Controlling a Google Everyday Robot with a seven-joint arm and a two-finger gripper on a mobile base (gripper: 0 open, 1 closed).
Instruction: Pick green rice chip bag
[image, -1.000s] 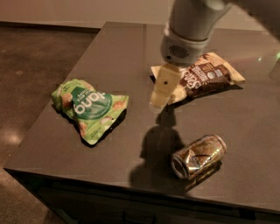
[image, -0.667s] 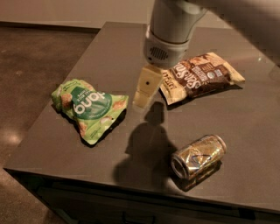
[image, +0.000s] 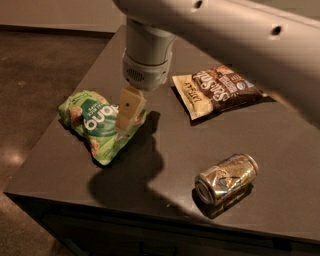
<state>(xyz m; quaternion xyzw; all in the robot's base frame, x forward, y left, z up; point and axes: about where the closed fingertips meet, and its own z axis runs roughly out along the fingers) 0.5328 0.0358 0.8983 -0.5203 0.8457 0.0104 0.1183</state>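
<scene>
Gripper (image: 128, 111) hangs at the right edge of the green rice chip bag (image: 92, 126), which lies flat on the left part of the table (image: 165, 150). Most of the bag sits left of the gripper, with its long axis running upper-left to lower-right. You likely need a small shift left before descending. Can't tell if the gripper is spread or closed. Brown snack bag (image: 220, 90) and can (image: 226, 177) are well apart.

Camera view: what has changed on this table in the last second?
The tool swung left, from the brown-and-cream snack bag to over the right edge of the green rice chip bag. No grasp is visible yet. Both bags and the dented gold can stayed put.
</scene>
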